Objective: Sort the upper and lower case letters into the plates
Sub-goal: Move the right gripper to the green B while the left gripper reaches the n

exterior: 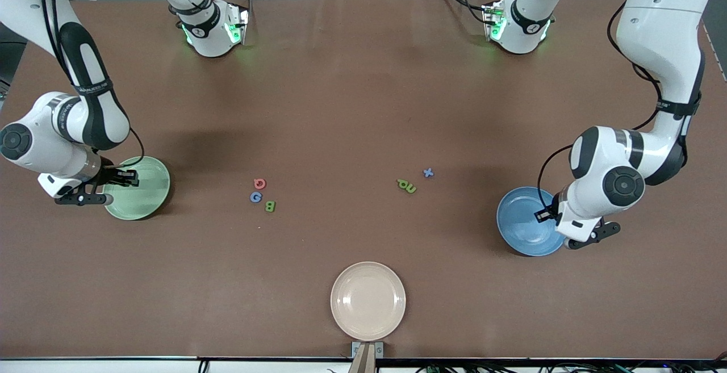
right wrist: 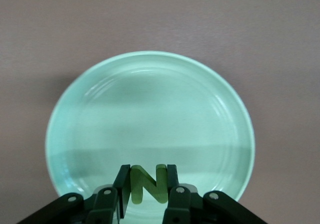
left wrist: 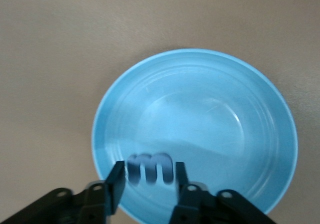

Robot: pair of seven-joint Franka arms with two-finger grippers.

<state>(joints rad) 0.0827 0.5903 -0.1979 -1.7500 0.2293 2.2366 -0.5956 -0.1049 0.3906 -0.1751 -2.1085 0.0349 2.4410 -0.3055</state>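
Note:
My right gripper (exterior: 128, 177) hangs over the mint green plate (exterior: 149, 198) and is shut on a green capital N (right wrist: 147, 185), with the plate (right wrist: 150, 114) below it. My left gripper (exterior: 544, 213) is over the blue plate (exterior: 519, 222). Its fingers (left wrist: 116, 181) stand slightly apart from a blurred blue small m (left wrist: 150, 167) between them, above the plate (left wrist: 210, 109). On the table lie a red letter (exterior: 260, 183), a blue G (exterior: 256, 197), a green B (exterior: 270, 206), two green small letters (exterior: 406, 185) and a blue x (exterior: 428, 172).
A cream-beige plate (exterior: 368, 300) sits near the table's edge closest to the front camera, midway along it. The two arm bases (exterior: 213, 26) (exterior: 517, 24) stand along the table's edge farthest from that camera.

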